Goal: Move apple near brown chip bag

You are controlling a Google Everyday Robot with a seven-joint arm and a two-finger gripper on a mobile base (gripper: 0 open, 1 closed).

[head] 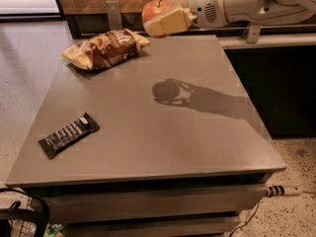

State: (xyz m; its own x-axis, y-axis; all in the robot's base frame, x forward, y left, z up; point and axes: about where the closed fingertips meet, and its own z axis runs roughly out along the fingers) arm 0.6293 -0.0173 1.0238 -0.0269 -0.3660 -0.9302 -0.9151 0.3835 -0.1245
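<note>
1. The gripper (165, 15) is up at the top of the shot, above the far edge of the table (197, 147), w/ the arm coming in from the right.
2. It's clamped on the apple (152, 11): one tan finger (170, 23) sits under/in front of the fruit, stem pointing up.
3. So the apple is in the air, not touching the tabletop.
4. The brown chip bag (106, 48) lies on the table's far left, below and left of the apple, nearby but apart.
5. The shadow (168, 90) of apple + gripper falls mid-table.
6. A black candy bar (69, 135) sits near the front left, well away from the rest.

Dark shadow (170, 92) beneath high claw (165, 18)
</note>
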